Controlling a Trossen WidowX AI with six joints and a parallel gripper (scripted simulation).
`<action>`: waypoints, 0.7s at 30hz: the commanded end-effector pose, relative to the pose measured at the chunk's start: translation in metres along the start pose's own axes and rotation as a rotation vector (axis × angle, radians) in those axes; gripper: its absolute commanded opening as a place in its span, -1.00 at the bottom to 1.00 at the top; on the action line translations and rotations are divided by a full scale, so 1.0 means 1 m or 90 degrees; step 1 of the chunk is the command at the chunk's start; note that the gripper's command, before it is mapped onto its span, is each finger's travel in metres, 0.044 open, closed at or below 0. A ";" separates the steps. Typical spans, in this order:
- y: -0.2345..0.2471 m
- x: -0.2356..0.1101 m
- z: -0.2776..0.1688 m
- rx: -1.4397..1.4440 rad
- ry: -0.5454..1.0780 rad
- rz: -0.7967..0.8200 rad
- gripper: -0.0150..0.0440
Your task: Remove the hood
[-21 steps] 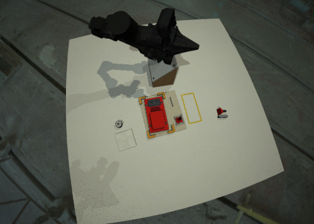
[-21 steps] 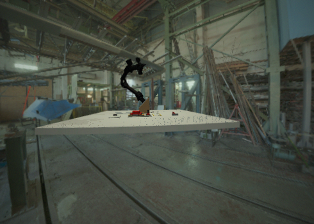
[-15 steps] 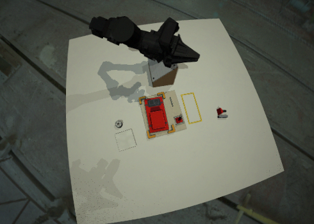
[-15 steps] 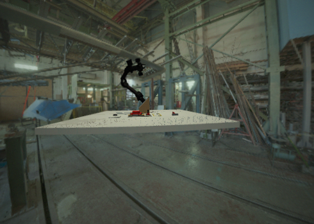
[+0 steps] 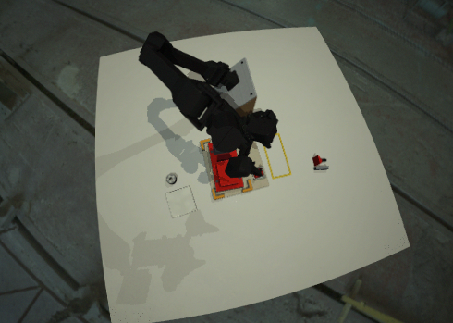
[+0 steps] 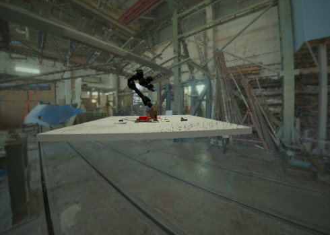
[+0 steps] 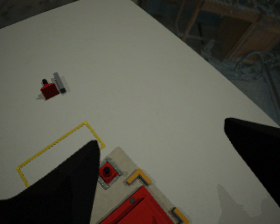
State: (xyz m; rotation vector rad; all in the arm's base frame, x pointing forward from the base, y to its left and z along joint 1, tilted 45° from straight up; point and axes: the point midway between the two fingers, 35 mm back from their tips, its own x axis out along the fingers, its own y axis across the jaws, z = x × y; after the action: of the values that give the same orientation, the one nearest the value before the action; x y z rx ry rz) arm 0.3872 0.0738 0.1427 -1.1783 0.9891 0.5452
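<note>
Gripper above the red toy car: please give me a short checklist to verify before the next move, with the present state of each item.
1. Gripper open, holding nothing: ok.
2. Gripper positioned over the toy car: ok.
3. Fingers aligned on the hood: cannot tell, the arm hides it from the top.
4. Yellow marked area free of parts: ok.
5. Small red part outside the marked area: ok.
6. Hood taken off the car: not ok, not yet done.
</note>
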 end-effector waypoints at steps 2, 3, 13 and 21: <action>0.001 0.032 -0.054 0.204 0.154 0.007 1.00; 0.001 0.038 -0.067 0.255 0.193 0.002 1.00; 0.022 0.071 -0.189 0.655 0.534 -0.162 1.00; 0.026 0.071 -0.189 0.660 0.540 -0.167 1.00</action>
State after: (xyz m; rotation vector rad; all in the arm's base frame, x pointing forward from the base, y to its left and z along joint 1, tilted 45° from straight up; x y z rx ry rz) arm 0.3378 -0.1059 0.0580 -0.5203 1.5196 -0.6954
